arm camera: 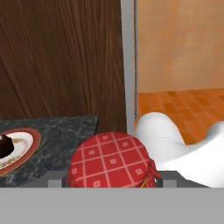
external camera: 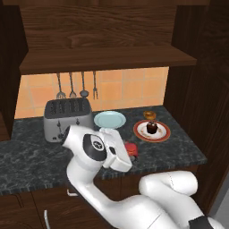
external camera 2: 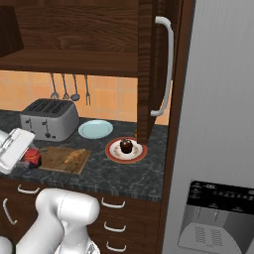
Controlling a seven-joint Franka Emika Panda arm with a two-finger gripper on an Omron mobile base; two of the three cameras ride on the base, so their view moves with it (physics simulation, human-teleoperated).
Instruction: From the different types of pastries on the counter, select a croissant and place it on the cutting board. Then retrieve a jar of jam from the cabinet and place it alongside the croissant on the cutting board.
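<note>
My gripper [arm camera: 113, 183] is shut on the jar of jam [arm camera: 113, 162], a squat jar with a red checked lid. In the right base view the jar of jam [external camera 2: 32, 155] hangs in my gripper [external camera 2: 29, 157] just left of the cutting board [external camera 2: 55, 162], low over the counter [external camera 2: 114, 173]. The croissant [external camera 2: 74, 156] lies on the board's right part. From the left base view the jar of jam [external camera: 130, 149] peeks out beside my hand, which hides the board. The dark chocolate pastry [external camera: 152, 128] sits on a red-rimmed plate [external camera: 163, 134], with the small round pastry [external camera: 150, 115] behind it.
A toaster [external camera 2: 49, 119] and a pale blue plate [external camera 2: 95, 129] stand behind the board. The cabinet shelf [external camera: 107, 58] hangs above, and its open door [external camera 2: 149, 64] juts out right of the chocolate pastry's plate. A grey fridge [external camera 2: 218, 124] closes off the right.
</note>
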